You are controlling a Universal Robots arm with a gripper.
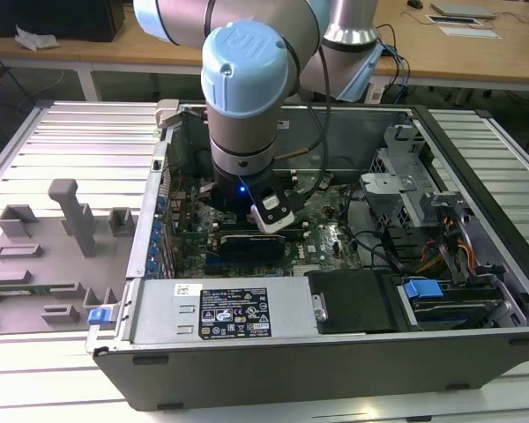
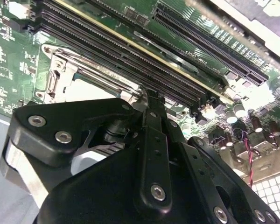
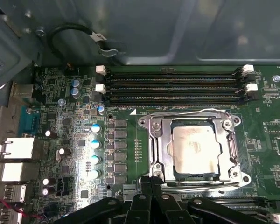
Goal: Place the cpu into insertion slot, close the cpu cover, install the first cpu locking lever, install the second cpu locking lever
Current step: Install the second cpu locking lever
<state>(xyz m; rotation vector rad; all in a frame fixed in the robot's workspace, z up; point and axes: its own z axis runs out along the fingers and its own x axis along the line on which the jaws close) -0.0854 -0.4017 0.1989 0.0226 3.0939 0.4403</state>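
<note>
Sitting flat in the insertion slot [image 3: 194, 150], the cpu [image 3: 194, 148] shows its pale metal top through the square window of the cpu cover [image 3: 155, 144], which lies down around it; in my judgement the chip is already placed and the cover is already closed, because the frame sits level on the socket rim. A thin wire lever [image 3: 189, 114] runs along the 12 o'clock edge of the cover in the first wrist view, and it seems to lie low there, but I cannot say if it is hooked. A second lever along the 6 o'clock edge is partly hidden behind the gripper [image 3: 151, 179].

The fingers [image 2: 151, 100] appear closed together with nothing between them, their tip pressed low at the edge of the socket frame. I judge this closed shape is used to push a thin lever, not to grasp it.

Just beyond the socket, at 12 o'clock, lie the long memory slots [image 3: 172, 84] with white clips. All of this is on the green motherboard [image 3: 70, 154] inside the open computer case [image 1: 335, 352], which rests on the slatted bench [image 1: 70, 132]. In the exterior view the arm comes down from above into the case.
</note>
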